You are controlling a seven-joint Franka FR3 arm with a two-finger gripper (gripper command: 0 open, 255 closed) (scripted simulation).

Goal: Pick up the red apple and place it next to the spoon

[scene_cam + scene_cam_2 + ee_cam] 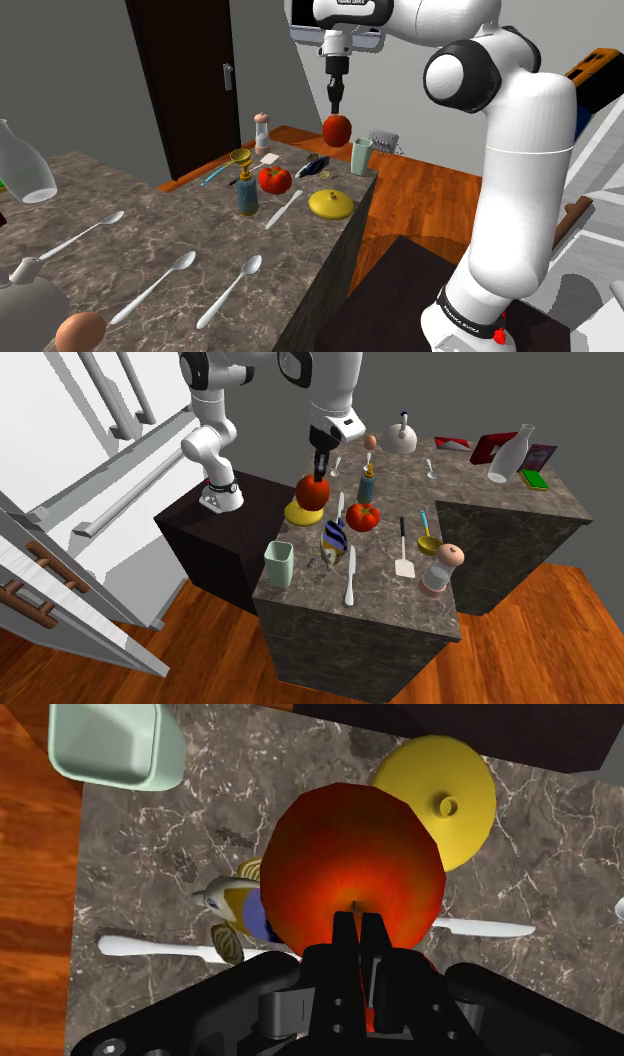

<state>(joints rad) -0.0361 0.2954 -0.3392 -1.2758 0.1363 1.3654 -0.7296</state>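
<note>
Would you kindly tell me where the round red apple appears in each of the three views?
Shoulder view: round red apple upper middle, aloft, above the yellow domed lid.
Second exterior view: apple at centre, overlapping the lid.
Wrist view: apple at centre, before the jaws; lid beside it.
Shared landmark: the yellow lid.

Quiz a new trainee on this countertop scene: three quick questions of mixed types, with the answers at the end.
1. True or false: the red apple rests on the countertop.
2. What does the gripper hold? A) tomato B) apple C) cup
3. Fill in: the lid near the counter's edge is coloured ____.
Key: 1 false, it hangs in the gripper above the counter. 2 B. 3 yellow.
</note>
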